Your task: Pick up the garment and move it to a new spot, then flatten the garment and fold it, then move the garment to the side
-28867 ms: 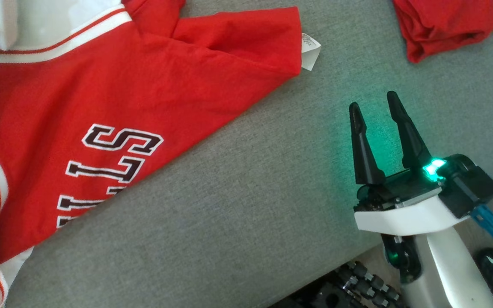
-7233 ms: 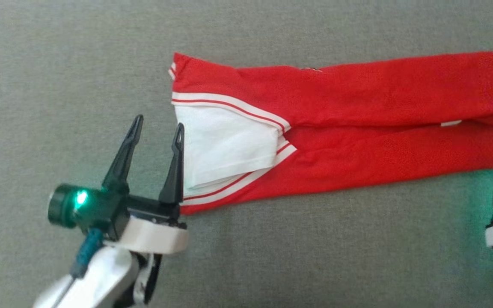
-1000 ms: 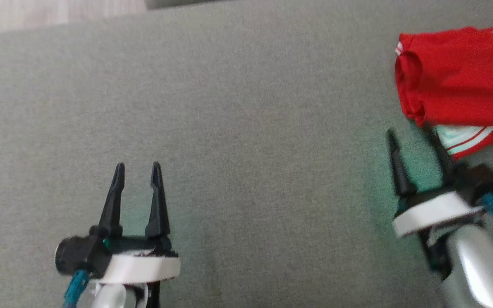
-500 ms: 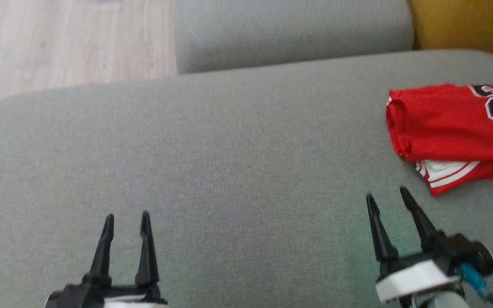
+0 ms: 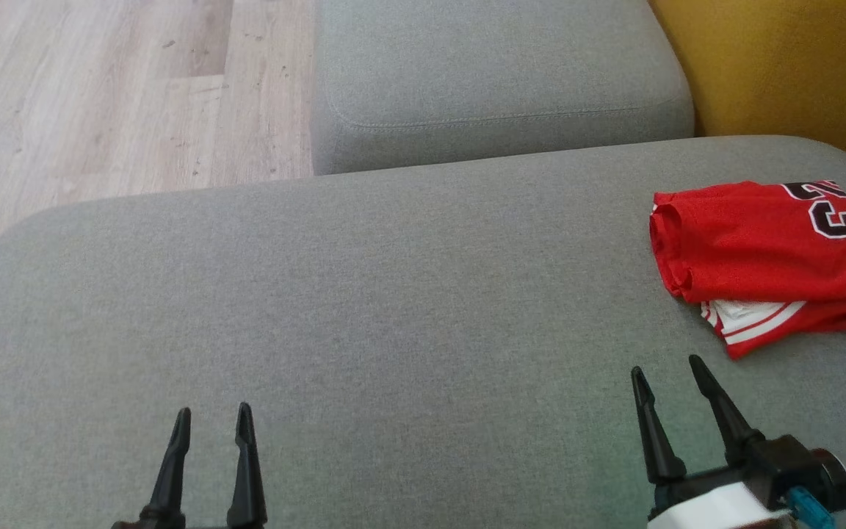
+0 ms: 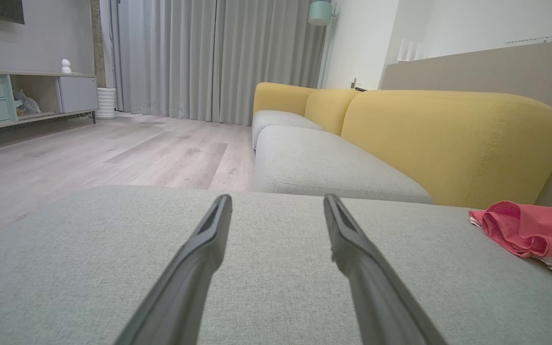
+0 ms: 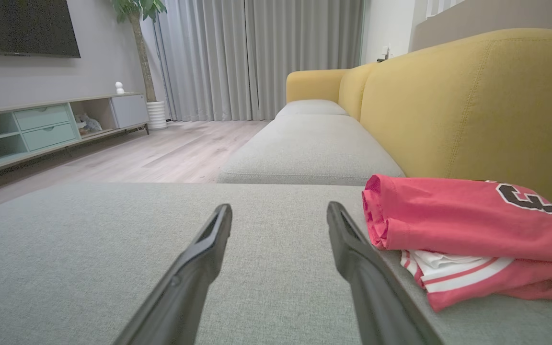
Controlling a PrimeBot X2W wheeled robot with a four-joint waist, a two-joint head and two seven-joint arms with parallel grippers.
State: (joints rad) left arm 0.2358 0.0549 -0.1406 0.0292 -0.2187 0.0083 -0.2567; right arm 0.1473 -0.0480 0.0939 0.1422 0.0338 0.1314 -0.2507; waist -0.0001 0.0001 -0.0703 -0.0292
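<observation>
left gripper (image 5: 214,408) and right gripper (image 5: 666,365) both spread empty: back your right one off without snagging the folded garment (image 5: 753,242).

The left gripper (image 5: 214,408) and the right gripper (image 5: 667,366) each carried two long, slim black fingers (image 5: 173,470) that tapered to blunt, rounded tips. Seen close in the wrist views, they were matte dark grey, with a shallow groove on the inner face near each tip. The right gripper's base was a black block over a curved white shell (image 5: 709,510), with a rounded black housing (image 5: 797,470) and a small blue connector (image 5: 805,503) at its side.
</observation>
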